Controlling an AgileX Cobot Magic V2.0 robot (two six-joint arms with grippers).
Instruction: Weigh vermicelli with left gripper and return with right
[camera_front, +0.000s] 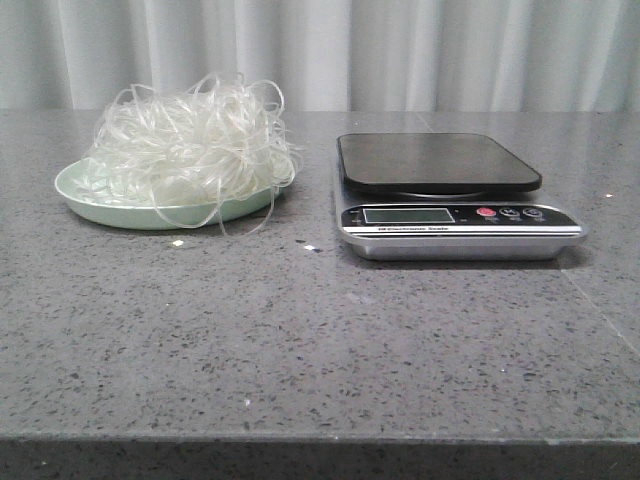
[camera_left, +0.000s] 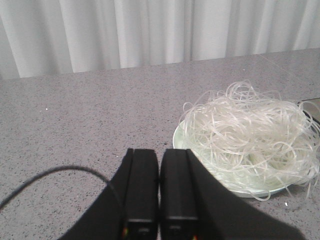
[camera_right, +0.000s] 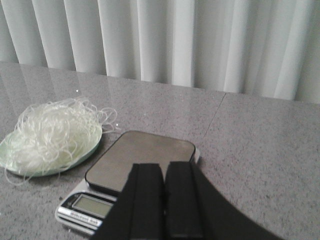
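Note:
The vermicelli (camera_front: 190, 140) is a fluffy heap of whitish translucent strands piled on a pale green plate (camera_front: 80, 190) at the left of the table. The same vermicelli (camera_left: 250, 137) shows in the left wrist view, and the vermicelli (camera_right: 50, 132) also appears in the right wrist view. A digital scale (camera_front: 450, 190) with a bare black platform stands to its right. My left gripper (camera_left: 160, 152) is shut and empty, short of the plate (camera_left: 180, 137). My right gripper (camera_right: 164, 167) is shut and empty, above the near side of the scale (camera_right: 135, 155). Neither gripper shows in the front view.
The table is speckled grey stone (camera_front: 300, 330) with a white curtain (camera_front: 400, 50) behind it. Small pale crumbs (camera_front: 178, 243) lie in front of the plate. A seam in the tabletop (camera_front: 600, 310) runs along the right side. A thin black cable (camera_left: 60, 172) loops beside the left gripper.

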